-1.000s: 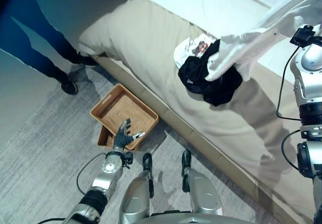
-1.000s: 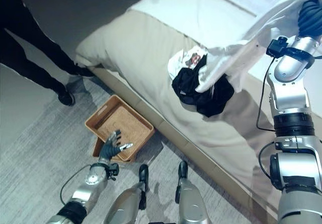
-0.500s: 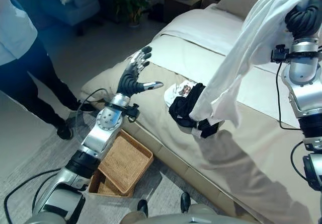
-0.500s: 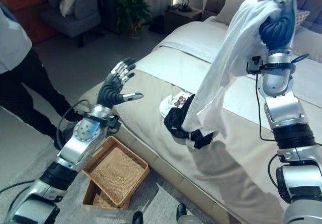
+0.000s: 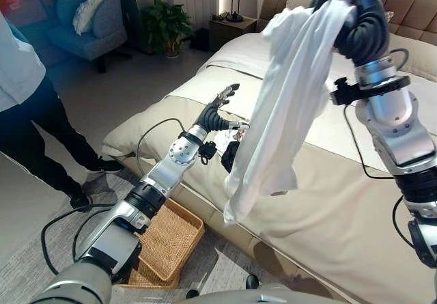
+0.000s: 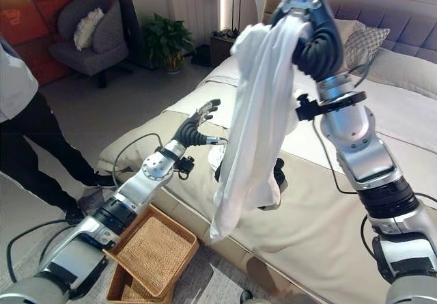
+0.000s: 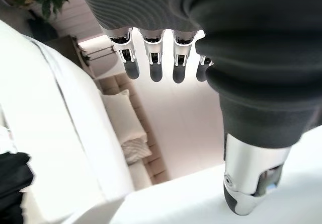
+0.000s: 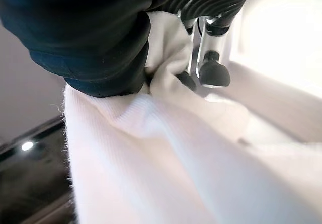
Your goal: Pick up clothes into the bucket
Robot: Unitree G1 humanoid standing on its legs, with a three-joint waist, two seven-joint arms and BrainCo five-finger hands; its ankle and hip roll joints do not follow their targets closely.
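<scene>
- R hand (image 6: 311, 34) raised high over the bed (image 5: 355, 201), fingers curled tight round a long white cloth garment (image 5: 283, 106); wrist view shows dark fingertips (image 8: 214, 73) pinching white fabric.
- White garment hangs straight down from R hand, bottom hem dangling just above the bed's near edge, in front of the clothes pile.
- L hand (image 5: 217, 113) stretched out over the bed, fingers straight & spread, holding nothing; sits just beside the hanging garment, near the pile.
- Black crumpled garment (image 6: 276, 177) lies on the beige bed cover, mostly hidden behind the white one; a small white printed piece (image 5: 225, 139) next to it by L hand.
- Brown woven rectangular basket (image 6: 151, 253) on the floor against the bed's side, below L arm; looks stacked on a second similar basket (image 6: 126, 287). No clothes in it.
- Person in dark trousers (image 5: 34, 133) stands on the floor at far L, well apart from the basket.
- Bkgd: grey armchair (image 6: 89, 37), potted plant (image 6: 164, 37), pillows (image 6: 372, 41) at the headboard.
</scene>
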